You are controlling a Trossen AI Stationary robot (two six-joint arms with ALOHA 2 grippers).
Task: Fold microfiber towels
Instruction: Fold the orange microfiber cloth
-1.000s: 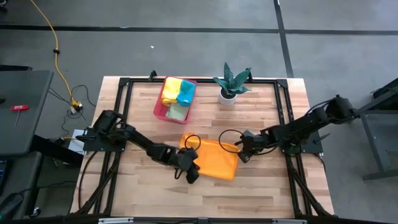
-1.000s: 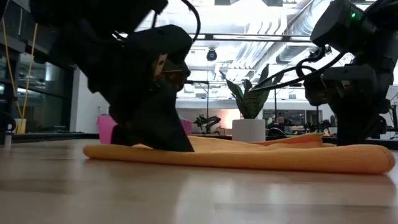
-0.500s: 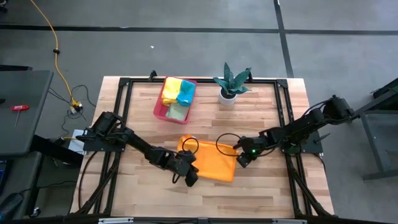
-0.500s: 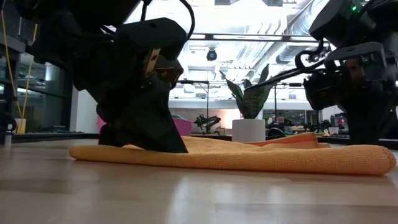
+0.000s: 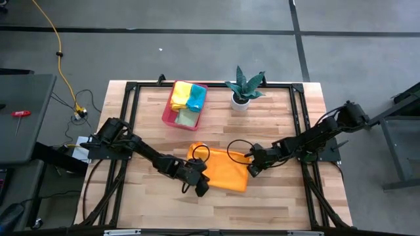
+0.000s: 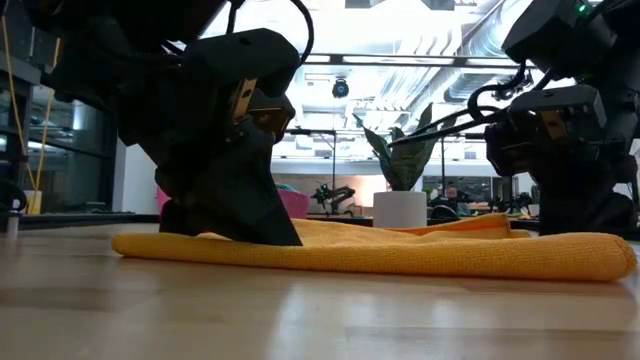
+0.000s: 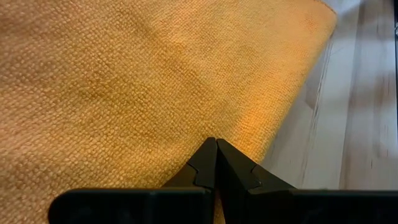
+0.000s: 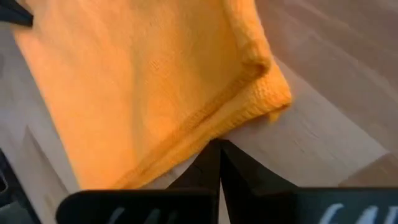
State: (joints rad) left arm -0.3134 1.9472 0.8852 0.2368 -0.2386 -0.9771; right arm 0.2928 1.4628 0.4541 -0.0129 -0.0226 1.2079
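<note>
The orange towel (image 5: 222,171) lies folded on the tabletop (image 5: 275,124), in front of the pink tray (image 5: 168,113). The left gripper (image 5: 202,185) presses on the towel's near left corner, jaws pressed together. The right gripper (image 5: 252,170) sits at its right edge, jaws pressed together and empty. Only the right wrist view shows the towel's layered hem (image 8: 205,115).

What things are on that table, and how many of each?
Orange towel, flat on the table: 1
Towels in the pink tray, as far as I can tell: yellow, teal, light green: 3
Pink tray: 1
Potted plant: 1
Total: 6, though more towels may lie hidden in the tray.
</note>
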